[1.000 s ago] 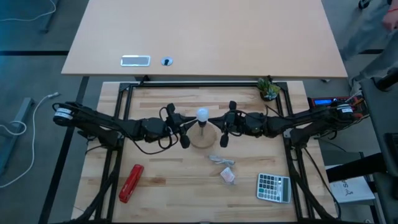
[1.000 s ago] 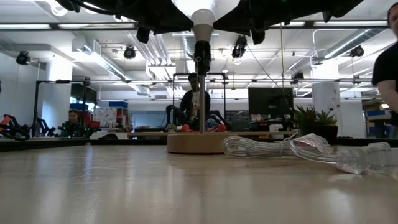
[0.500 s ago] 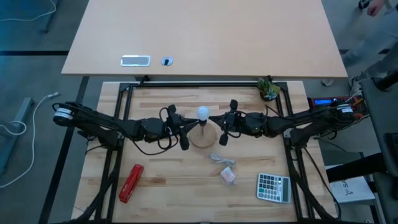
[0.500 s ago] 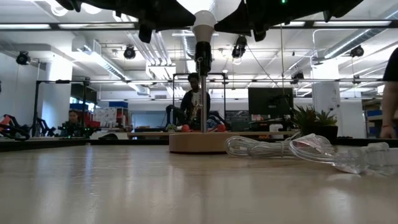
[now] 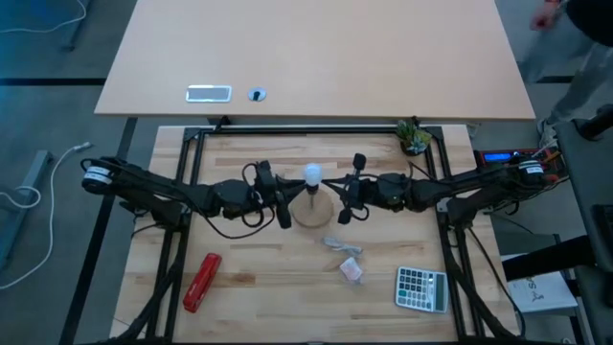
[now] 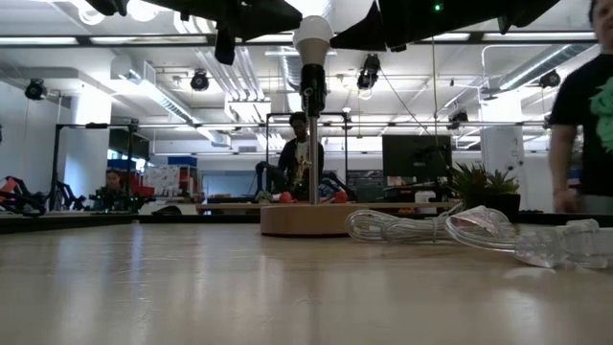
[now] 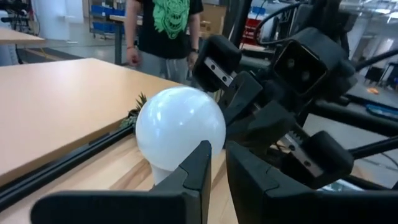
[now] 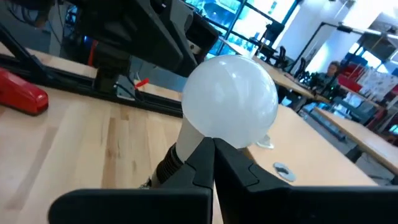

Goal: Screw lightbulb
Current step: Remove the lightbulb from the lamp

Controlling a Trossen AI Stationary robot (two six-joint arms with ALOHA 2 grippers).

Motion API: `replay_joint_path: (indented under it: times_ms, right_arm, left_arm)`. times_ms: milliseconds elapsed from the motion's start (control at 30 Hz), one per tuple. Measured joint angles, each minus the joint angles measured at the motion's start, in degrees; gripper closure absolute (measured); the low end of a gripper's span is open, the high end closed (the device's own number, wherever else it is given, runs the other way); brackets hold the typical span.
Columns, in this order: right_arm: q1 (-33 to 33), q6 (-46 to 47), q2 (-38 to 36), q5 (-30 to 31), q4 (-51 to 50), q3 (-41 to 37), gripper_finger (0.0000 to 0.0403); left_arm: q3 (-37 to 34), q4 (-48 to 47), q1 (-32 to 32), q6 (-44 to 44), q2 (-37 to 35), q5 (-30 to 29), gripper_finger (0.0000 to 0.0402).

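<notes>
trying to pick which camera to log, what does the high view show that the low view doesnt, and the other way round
Only the high view shows the red stapler, the calculator, and both arms whole, with the left gripper and right gripper flanking the lamp. Only the low view shows the lamp's thin upright stem side-on and people in the room behind. Both show the lightbulb on the round wooden base and the clear plastic wrapper.
</notes>
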Motion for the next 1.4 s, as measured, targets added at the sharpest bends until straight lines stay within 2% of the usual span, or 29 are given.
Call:
replay_joint_path:
  times_ms: [433,633,733,933,1167,1400]
  right_arm:
    - [0.02,-1.39,-2.82,-0.15,-2.16,0.00,0.0403]
    - [0.02,2.73,-6.58,-0.50,-9.49,0.00,0.0403]
    - [0.02,5.60,-8.59,-1.31,-12.91,0.00,0.0403]
    - [0.10,12.85,-12.17,-7.27,-16.54,0.00,0.0403]
    - [0.15,17.36,-11.21,-11.08,-16.52,-0.02,0.0403]
    - [0.15,19.78,-9.25,-11.41,-16.53,-0.31,0.0403]
  left_arm:
    - [0.00,-0.14,-0.15,-4.62,-0.71,-3.18,0.0361]
    - [0.00,-0.09,-0.15,-4.44,-2.10,-3.28,0.0361]
    - [0.00,-0.21,-0.15,-3.12,-2.69,-3.24,0.0361]
    - [0.02,-3.92,-0.15,-0.50,-4.70,-3.52,0.0361]
    - [0.02,-12.74,0.18,0.21,-4.79,-9.13,0.0361]
    - [0.02,-13.94,0.31,6.74,-2.99,-5.98,0.0361]
